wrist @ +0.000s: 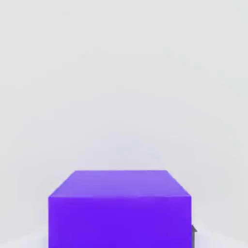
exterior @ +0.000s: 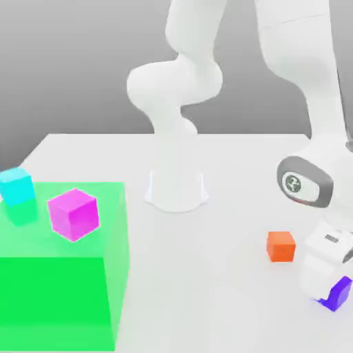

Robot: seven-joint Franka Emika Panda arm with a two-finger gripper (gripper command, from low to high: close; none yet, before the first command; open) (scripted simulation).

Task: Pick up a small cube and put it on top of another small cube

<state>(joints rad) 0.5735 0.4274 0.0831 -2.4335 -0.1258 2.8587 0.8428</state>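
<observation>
Purple small cube sits clamped in the closed gripper; orange cube lies nearby toward the exterior view's left.

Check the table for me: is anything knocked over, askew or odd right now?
Nothing stands out. The gripper is down on the purple cube, the orange cube sits flat on the table nearby, and the pink cube and cyan cube rest on the green block.
</observation>
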